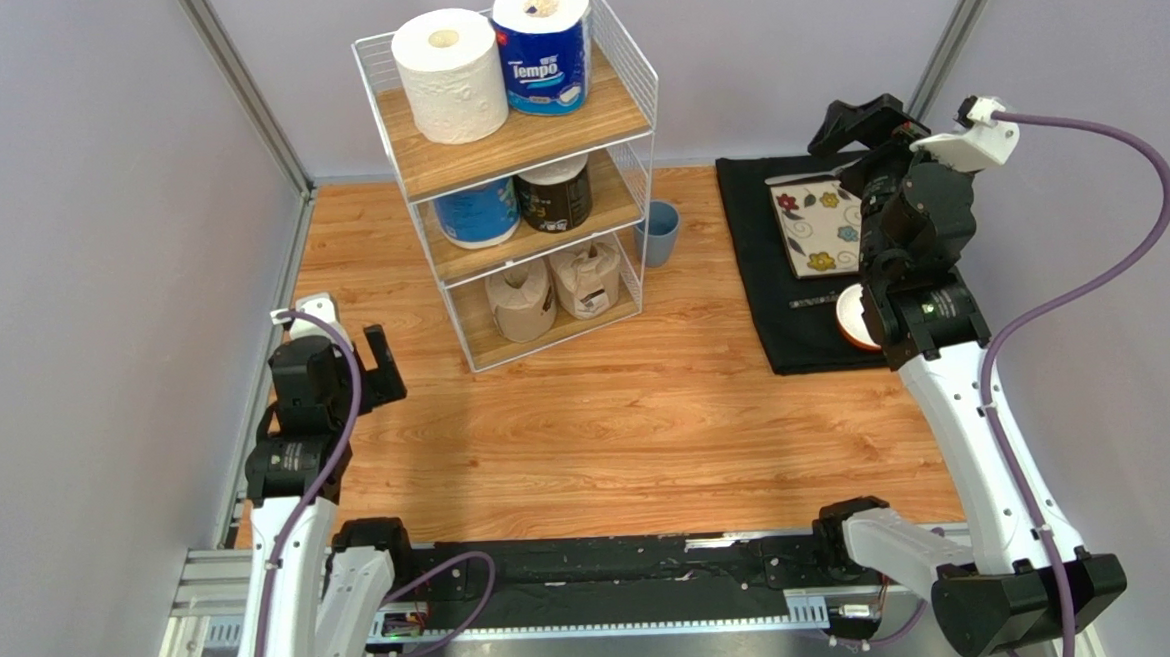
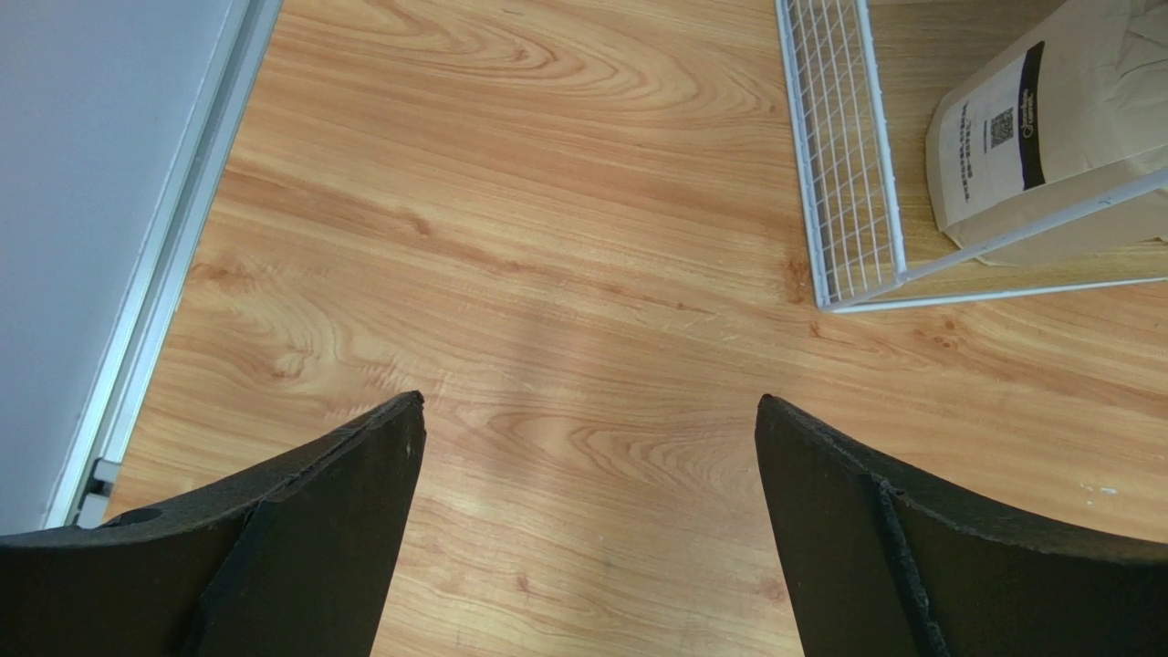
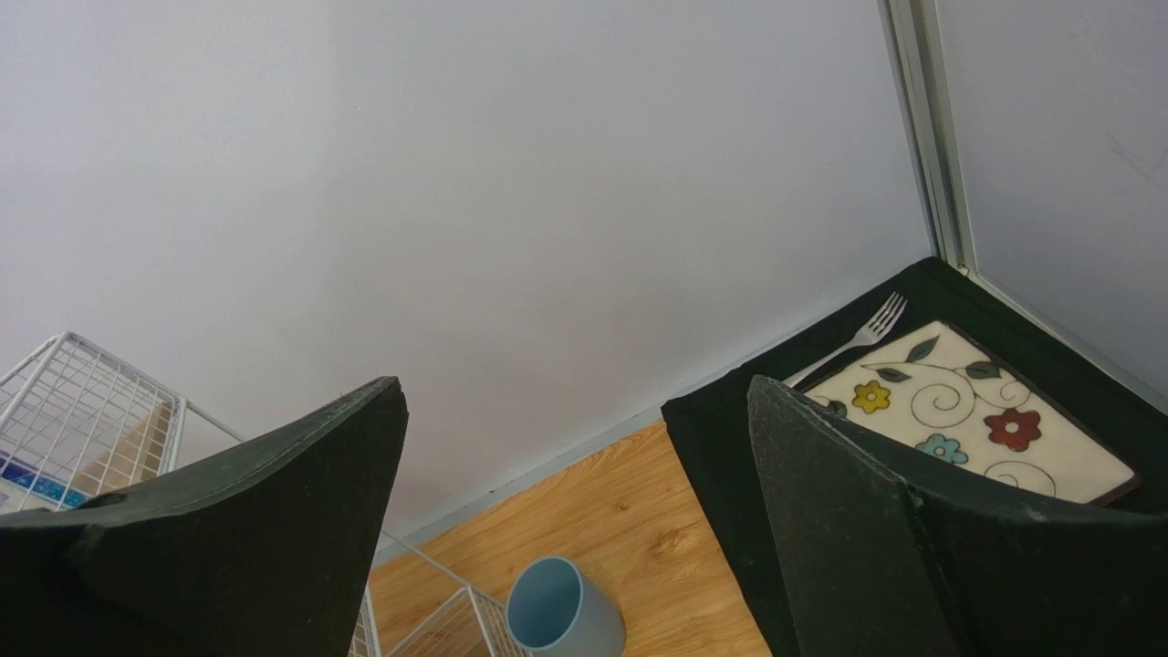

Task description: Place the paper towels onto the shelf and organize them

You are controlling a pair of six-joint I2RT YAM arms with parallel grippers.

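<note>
The white wire shelf (image 1: 615, 57) stands at the back of the table with all the paper towels on it. The top board holds a plain white roll (image 1: 449, 75) and a blue-wrapped roll (image 1: 543, 46). The middle board holds a second blue roll (image 1: 477, 211) and a dark-wrapped roll (image 1: 556, 194). The bottom board holds two brown-paper rolls (image 1: 520, 298) (image 1: 587, 276); one shows in the left wrist view (image 2: 1056, 123). My left gripper (image 1: 365, 369) (image 2: 590, 411) is open and empty over bare table left of the shelf. My right gripper (image 1: 862, 122) (image 3: 576, 390) is open and empty, raised over the black mat.
A blue cup (image 1: 660, 233) (image 3: 562, 613) stands just right of the shelf. A black mat (image 1: 784, 281) at the right carries a flowered plate (image 1: 818, 226) (image 3: 960, 418), a fork (image 3: 857, 336) and a small round dish (image 1: 854, 315). Walls enclose the table on three sides.
</note>
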